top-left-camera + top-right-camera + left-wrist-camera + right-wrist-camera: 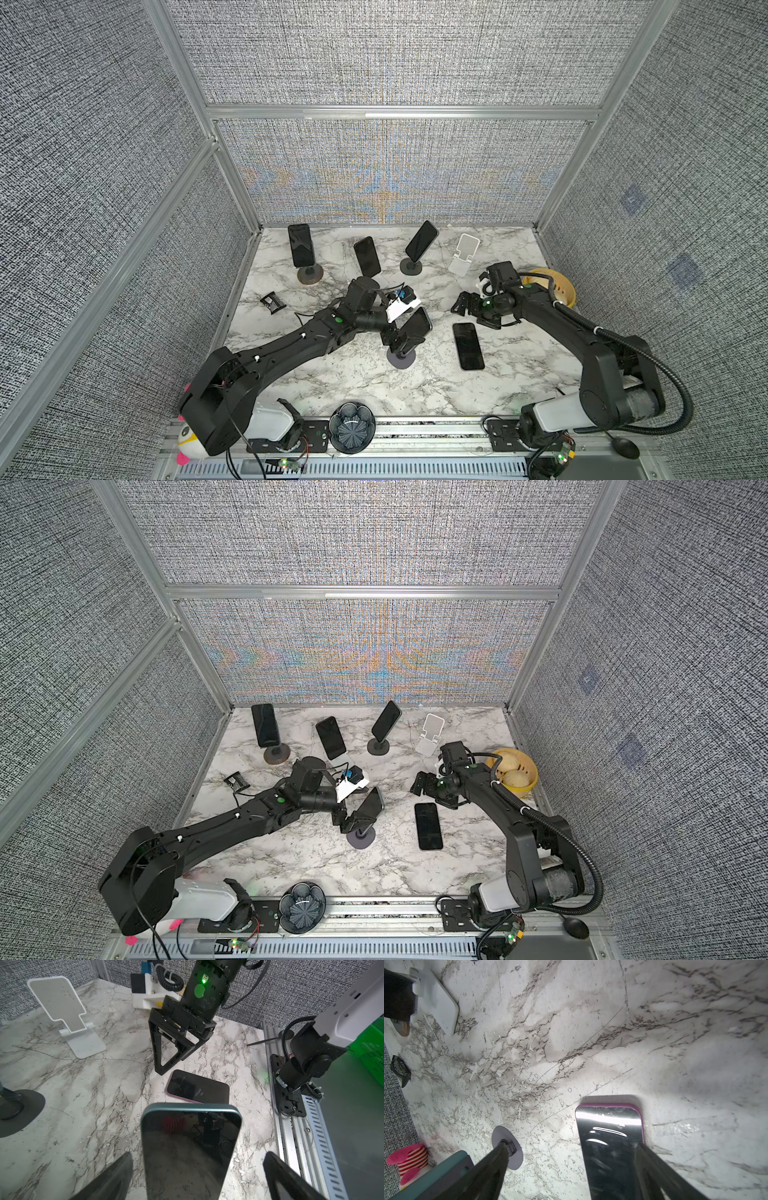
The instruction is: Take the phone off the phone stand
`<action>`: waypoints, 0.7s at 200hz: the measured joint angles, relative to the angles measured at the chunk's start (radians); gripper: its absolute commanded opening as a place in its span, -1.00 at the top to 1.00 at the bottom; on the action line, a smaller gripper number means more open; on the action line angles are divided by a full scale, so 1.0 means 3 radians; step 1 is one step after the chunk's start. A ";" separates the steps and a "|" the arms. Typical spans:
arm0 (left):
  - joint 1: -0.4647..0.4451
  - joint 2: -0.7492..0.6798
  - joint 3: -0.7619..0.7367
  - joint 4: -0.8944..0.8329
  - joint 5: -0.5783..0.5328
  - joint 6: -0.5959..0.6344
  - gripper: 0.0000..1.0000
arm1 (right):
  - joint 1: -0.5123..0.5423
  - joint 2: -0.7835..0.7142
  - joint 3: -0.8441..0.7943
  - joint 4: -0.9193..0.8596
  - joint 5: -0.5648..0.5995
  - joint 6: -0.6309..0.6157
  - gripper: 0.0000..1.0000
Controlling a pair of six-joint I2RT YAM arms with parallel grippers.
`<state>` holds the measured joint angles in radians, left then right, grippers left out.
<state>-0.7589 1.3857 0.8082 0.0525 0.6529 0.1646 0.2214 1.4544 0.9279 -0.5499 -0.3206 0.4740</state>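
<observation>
While my left gripper [198, 1159] spreads wide and empty, the phone [191, 1142] leans between its jaws, long axis pointing ahead.

A yellow basket [520, 791] sits at the marble table's [332, 390] right edge, with pale round things inside. A dark ribbed bowl [352, 428] rests on the front rail [428, 442]. A small black box [273, 302] lies near the left wall.

No lettering, brand, number or sign was legible anywhere. The teal-edged dark-glass phone [191, 1147] showed only reflections on its screen. The small black ribbed box [400, 1069], well apart from that phone, carried marks too blurred to read.
</observation>
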 measured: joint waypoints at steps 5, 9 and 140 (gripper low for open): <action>-0.0009 0.0018 0.0001 0.0001 -0.0013 0.0000 -0.97 | -0.0001 -0.0001 0.0000 0.0000 -0.0001 0.0000 -0.91; -0.0014 0.0031 0.0001 0.0000 -0.0032 0.0001 -0.97 | -0.0003 -0.0004 -0.0001 0.0000 -0.0001 -0.0004 -0.90; -0.0127 0.0216 0.0025 0.0098 -0.0334 -0.0005 -0.95 | -0.0060 -0.0043 -0.0065 -0.0003 -0.0004 -0.0057 -0.89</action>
<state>-0.7971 1.4506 0.8158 0.0818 0.5526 0.1631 0.2035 1.4414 0.9085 -0.5507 -0.3218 0.4568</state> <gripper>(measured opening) 0.984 0.947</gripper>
